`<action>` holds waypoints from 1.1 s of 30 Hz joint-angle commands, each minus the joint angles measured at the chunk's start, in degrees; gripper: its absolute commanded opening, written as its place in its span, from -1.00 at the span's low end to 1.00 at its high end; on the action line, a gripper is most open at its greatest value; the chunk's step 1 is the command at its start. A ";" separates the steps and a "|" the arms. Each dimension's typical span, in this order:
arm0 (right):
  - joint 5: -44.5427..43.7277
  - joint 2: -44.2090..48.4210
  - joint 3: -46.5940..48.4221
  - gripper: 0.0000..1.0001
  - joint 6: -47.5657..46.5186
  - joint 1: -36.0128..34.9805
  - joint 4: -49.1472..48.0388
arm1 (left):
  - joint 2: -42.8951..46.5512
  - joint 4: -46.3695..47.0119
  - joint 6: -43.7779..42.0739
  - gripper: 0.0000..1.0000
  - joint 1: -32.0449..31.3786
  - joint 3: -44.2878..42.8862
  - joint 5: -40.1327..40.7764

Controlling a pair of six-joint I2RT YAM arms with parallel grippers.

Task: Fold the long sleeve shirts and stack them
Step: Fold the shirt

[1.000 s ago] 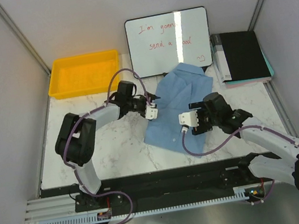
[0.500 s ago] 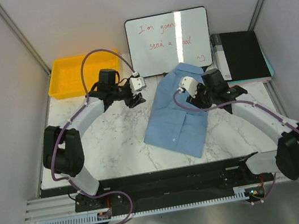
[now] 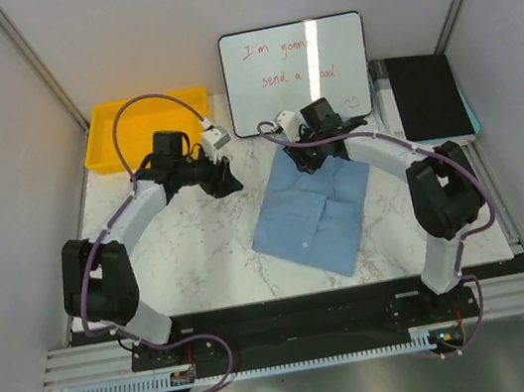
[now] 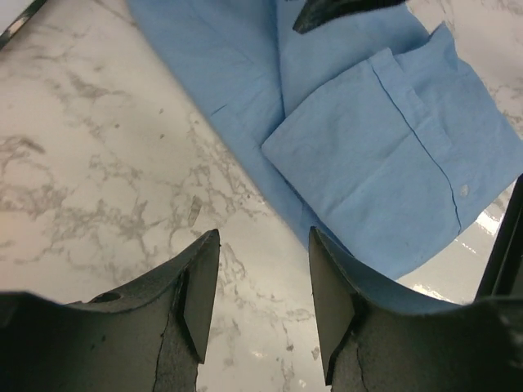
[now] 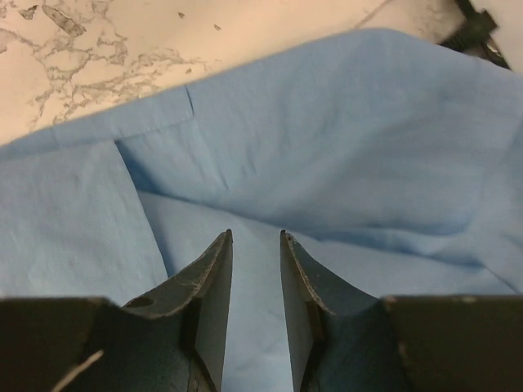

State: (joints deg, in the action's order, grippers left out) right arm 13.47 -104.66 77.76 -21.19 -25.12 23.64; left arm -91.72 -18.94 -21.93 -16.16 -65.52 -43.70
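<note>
Light blue shirt (image 3: pixel 313 210) lies partly folded, creased; left gripper (image 4: pixel 264 237) gapes empty beside it, right gripper (image 5: pixel 256 237) narrowly parted over cloth.

The right gripper (image 3: pixel 307 154) hides the far edge of the shirt (image 3: pixel 310 213); glare blots writing on the whiteboard (image 3: pixel 342 42).

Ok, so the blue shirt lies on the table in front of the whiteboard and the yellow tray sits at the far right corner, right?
Not quite: the top external view shows the yellow tray at the far left corner; a black binder is at the far right. The blue shirt does lie on the table in front of the whiteboard.
</note>
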 commanded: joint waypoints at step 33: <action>15.28 9.83 -1.74 -0.26 -7.81 -1.00 7.82 | -6.26 18.68 39.16 0.12 4.66 1.46 2.90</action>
State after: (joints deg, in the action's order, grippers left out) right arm 26.30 -95.81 72.93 -34.92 -31.18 30.59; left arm -92.84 -7.22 12.75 -6.70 -56.38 -44.84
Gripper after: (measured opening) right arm 0.371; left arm 0.558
